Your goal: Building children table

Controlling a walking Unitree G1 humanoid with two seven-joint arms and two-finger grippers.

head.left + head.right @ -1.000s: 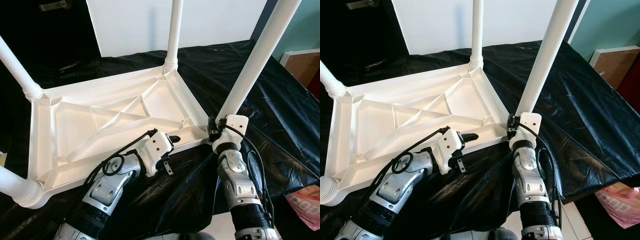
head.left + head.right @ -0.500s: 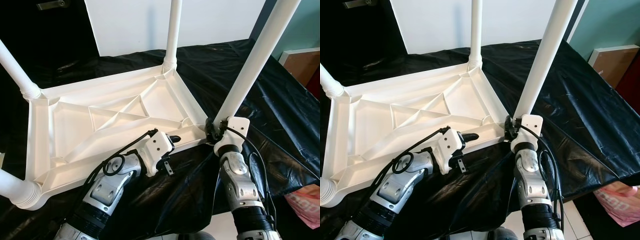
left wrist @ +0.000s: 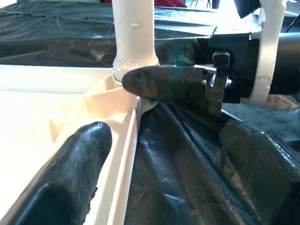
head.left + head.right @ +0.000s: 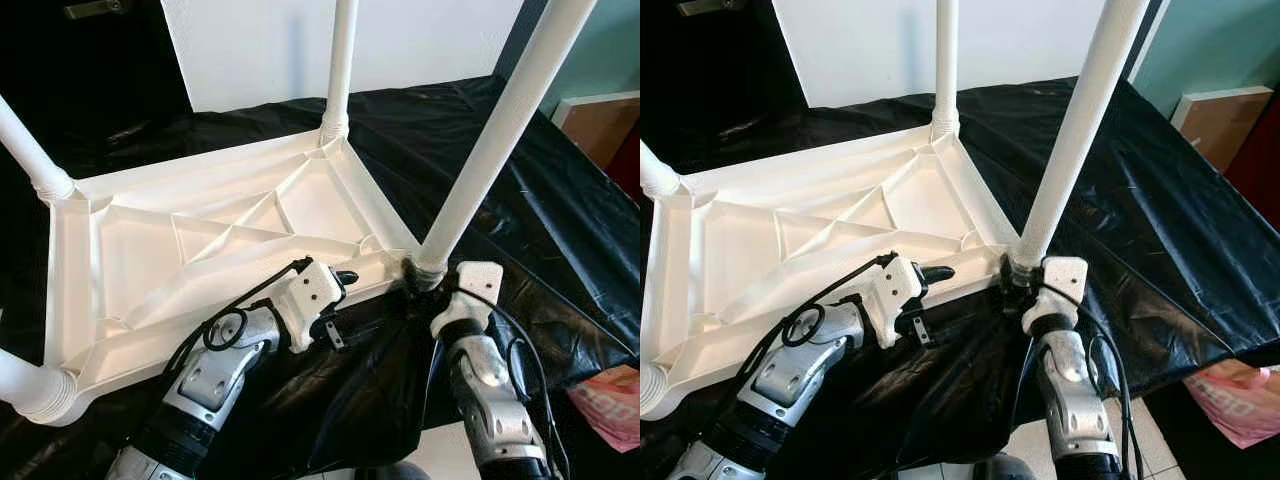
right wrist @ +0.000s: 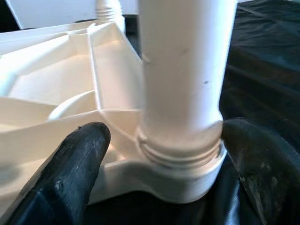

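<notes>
The white children table (image 4: 200,240) lies upside down on a black plastic sheet (image 4: 470,140), with its ribbed underside facing up and its white legs pointing upward from the corners. The near right leg (image 4: 490,140) stands in the corner socket of the table that is closest to the robot's right arm.

The right gripper (image 5: 159,173) is at the base of this leg, just above the socket. Its two black fingers (image 5: 70,168) are spread wide, one on each side of the leg, and they do not seem to press it; a gap shows on the left side, so it holds nothing.

The left gripper (image 3: 164,164) is at the near long edge of the table, a little to the left of the same leg. Its fingers are also apart: one finger (image 3: 70,173) lies over the white rim, the other over the black sheet beside the rim. It does not grip anything
</notes>
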